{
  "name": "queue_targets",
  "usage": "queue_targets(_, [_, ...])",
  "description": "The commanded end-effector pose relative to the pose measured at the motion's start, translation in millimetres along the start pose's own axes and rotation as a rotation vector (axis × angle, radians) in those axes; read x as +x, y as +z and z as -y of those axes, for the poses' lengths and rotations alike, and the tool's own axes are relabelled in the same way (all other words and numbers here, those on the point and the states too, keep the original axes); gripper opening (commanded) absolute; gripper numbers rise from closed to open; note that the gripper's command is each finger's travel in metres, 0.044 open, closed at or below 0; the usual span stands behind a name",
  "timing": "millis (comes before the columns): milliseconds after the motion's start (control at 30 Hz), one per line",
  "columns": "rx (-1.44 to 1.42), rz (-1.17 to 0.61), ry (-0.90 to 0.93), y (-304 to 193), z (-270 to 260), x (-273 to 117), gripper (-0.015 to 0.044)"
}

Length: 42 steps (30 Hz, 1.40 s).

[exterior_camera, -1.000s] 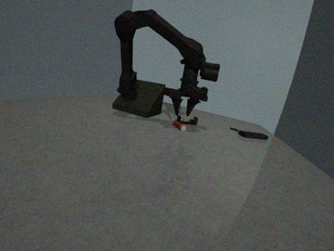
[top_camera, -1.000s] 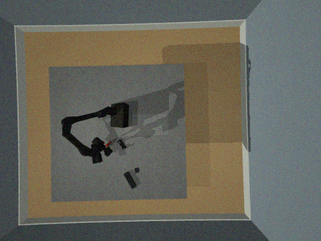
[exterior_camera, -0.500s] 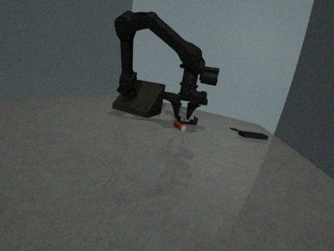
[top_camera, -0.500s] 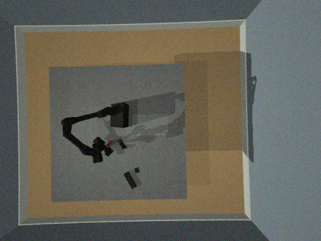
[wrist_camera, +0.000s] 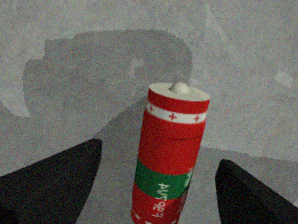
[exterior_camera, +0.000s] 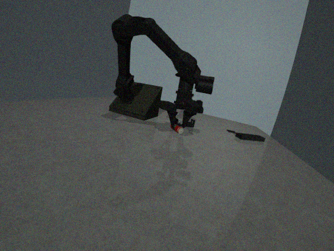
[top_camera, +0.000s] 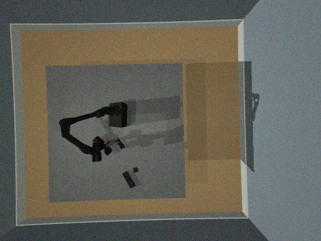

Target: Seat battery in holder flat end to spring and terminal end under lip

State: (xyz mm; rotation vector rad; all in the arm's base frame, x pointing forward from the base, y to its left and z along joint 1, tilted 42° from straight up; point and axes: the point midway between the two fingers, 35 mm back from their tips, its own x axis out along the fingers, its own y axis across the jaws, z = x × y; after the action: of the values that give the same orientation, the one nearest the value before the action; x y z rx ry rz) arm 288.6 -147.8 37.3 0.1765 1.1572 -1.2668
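1. End effector (wrist_camera: 149, 196) partly open, gripping nothing; fingers astride the battery with gaps on both sides.
2. Red-and-green battery (wrist_camera: 168, 159) lying on grey bench (exterior_camera: 89, 177), terminal nub toward 12 o'clock in wrist view.
3. Black holder (top_camera: 128, 179) at 3 o'clock from battery in top view, close beside it.
4. Arm base (top_camera: 118, 114) at 12 o'clock from battery.

Wrist view: both fingers of the gripper (wrist_camera: 160, 212) are cut off by the lower edge; their tips are seen. Lettering on the battery (wrist_camera: 168, 159) between them is too blurred to be read. Top view: the battery is mostly covered by the gripper. The holder (exterior_camera: 189, 122), just beside the gripper, is too small and dark for spring or lip to be made out.
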Motion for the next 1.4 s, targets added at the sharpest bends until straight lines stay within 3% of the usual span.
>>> queue_targets(0, [-0.01,-0.006,-0.012,-3,2,10,0.0247])
queue_targets(133, [-0.01,-0.006,-0.013,-3,3,14,0.0247])
queue_targets(267, [-0.01,-0.006,-0.013,-3,3,14,0.0142])
queue_targets(533, [-0.01,-0.006,-0.013,-3,3,14,0.0089])
queue_targets(700, [-0.006,-0.007,-0.013,-3,3,13,0.0085])
queue_targets(900, [-0.01,-0.007,-0.011,-3,2,-34,0.0085])
queue_targets(1067, [-0.021,-0.007,-0.011,-4,1,-36,0.0085])
queue_targets(1367, [-0.591,-0.015,0.008,-32,-42,-48,0.0085])
